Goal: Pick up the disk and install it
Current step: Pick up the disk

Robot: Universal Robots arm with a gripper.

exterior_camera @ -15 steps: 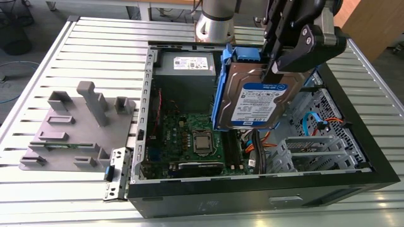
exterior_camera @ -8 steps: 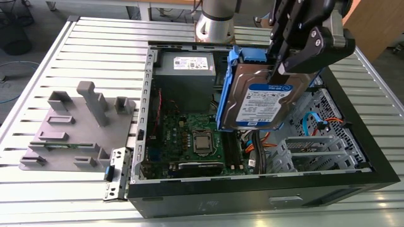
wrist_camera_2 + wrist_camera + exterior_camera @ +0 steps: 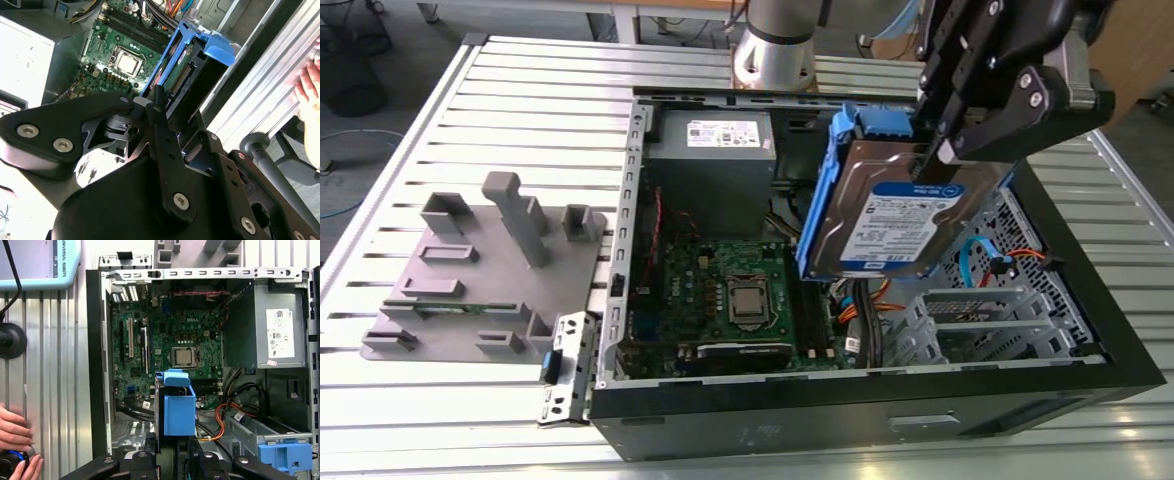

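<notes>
the gripper (image 3: 945, 150) hangs over the open computer case (image 3: 854, 425). its jaws are closed on the disk (image 3: 887, 215), pinching its upper edge so the drive dangles below the jaws, tilted, with the label turned to the exterior view. in the first wrist view the drive's blue bracket (image 3: 179, 407) sticks out just ahead of the jaws, with the motherboard (image 3: 170, 345) beyond it. in the second wrist view the connector edge of the disk (image 3: 192, 65) shows just past the jaws.

risks, as i judge them: the hold is on one edge and most of the drive's weight hangs under the jaws, so it could swing or slip and drop onto the motherboard beneath. the orange and blue cables (image 3: 994, 258) lie below the jaws, towards the drive cage (image 3: 974, 320), and could snag the bracket or get trapped under it. a tilted drive may also jam against the cage's rails. a person's hand (image 3: 15, 440) is at a small dark control on the counter (image 3: 60, 390) beside the case, well apart from the jaws.

hard to tell: how much of the edge the jaws cover, since the linkage hides the contact in both wrist views, and which bay of the cage is free. a spare blue clip (image 3: 285, 452) sits in the case, near the lower right corner of the first wrist view. whether it carries a drive is unclear.
</notes>
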